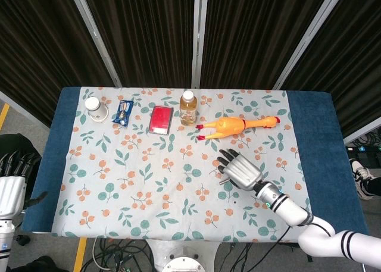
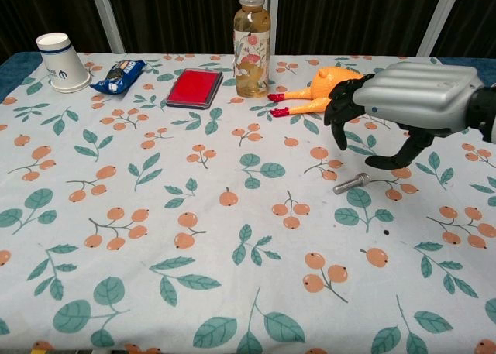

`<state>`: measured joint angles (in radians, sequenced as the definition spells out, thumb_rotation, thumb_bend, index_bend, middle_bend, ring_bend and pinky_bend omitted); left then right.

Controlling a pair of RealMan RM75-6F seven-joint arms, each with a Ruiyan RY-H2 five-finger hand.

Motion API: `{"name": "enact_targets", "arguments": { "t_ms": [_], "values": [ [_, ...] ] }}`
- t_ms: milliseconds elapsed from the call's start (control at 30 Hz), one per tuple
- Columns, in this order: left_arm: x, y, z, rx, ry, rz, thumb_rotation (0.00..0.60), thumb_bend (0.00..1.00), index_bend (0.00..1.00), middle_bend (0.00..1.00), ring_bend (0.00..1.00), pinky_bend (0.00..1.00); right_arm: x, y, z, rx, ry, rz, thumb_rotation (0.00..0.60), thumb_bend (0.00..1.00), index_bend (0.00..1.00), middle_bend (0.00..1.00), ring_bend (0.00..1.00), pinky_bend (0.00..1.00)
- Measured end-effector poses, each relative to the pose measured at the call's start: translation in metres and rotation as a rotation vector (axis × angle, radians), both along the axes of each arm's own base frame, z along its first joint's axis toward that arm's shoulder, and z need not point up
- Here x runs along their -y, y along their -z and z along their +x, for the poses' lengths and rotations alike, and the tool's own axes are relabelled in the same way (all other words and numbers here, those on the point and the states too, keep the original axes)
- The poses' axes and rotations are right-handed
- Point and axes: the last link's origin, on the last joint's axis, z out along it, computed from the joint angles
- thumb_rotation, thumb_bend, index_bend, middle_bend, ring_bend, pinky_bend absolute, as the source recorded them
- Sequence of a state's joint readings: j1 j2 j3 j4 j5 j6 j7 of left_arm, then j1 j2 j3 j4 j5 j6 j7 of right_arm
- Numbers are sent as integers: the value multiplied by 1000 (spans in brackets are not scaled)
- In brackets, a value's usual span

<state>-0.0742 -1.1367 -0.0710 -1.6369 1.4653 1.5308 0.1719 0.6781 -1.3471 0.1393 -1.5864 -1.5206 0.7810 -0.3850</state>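
White tablecloth printed with teal leaves and orange berries; yellow-orange rubber chicken with red feet; flat red case; amber drink bottle with white cap; silver-and-black right hand.

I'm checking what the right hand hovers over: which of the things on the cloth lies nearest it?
The small metal bolt, lying just under the right hand; the rubber chicken lies farther back, and the bottle beyond that.

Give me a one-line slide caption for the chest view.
Right robot hand, fingers apart, hovers above a bolt on the floral cloth, near the rubber chicken.
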Motion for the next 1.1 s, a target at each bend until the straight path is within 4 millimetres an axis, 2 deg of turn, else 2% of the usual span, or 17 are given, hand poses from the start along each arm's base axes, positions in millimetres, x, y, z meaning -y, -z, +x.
{"name": "enact_targets", "arguments": {
  "t_ms": [333, 733, 1100],
  "values": [
    [-1, 1, -2, 7, 0, -1, 600, 0, 190, 147, 3, 13, -4, 30, 1, 9, -2, 25, 600, 270, 465, 214, 58, 151],
    [0, 3, -6, 20, -1, -4, 600, 0, 190, 147, 3, 13, -9, 48, -7, 25, 10, 8, 600, 271, 497, 226, 58, 126],
    [2, 4, -8, 29, -4, -4, 600, 0, 190, 147, 3, 13, -11, 55, -13, 33, 20, 4, 600, 272, 532, 236, 58, 124]
  ]
}}
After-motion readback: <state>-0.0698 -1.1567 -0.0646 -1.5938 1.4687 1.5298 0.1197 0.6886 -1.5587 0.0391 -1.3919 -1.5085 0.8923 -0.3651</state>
